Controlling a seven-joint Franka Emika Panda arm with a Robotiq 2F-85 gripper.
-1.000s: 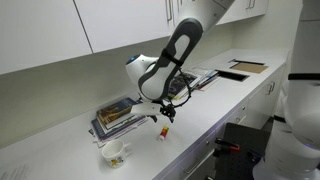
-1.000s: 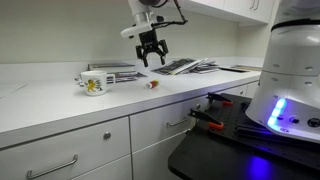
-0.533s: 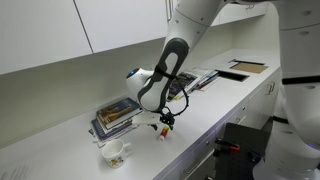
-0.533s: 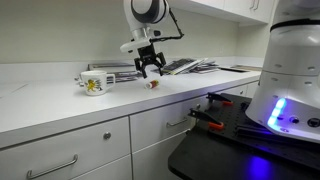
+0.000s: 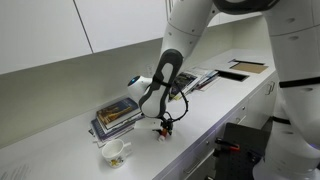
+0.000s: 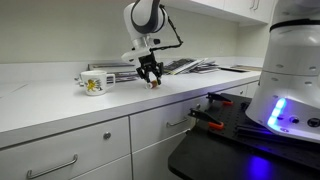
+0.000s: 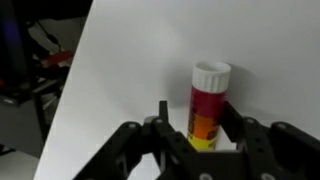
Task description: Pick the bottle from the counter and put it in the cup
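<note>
Smooth matt white counter [image 7: 130, 60], glossy plastic bottle [image 7: 207, 112], glazed ceramic cup [image 6: 95, 83]

In an exterior view I look down from high up at the counter [image 5: 215, 100], which runs from lower left to upper right. In an exterior view I sit low, near the height of the counter [image 6: 40, 95], facing the cabinet fronts [image 6: 70, 150]. Both share the cup [image 5: 113, 152] [image 6: 95, 83] and gripper [image 5: 165, 125] [image 6: 151, 78]. The wrist view is very close, looking past the fingers [image 7: 165, 135] at the bottle [image 7: 208, 105].
</note>
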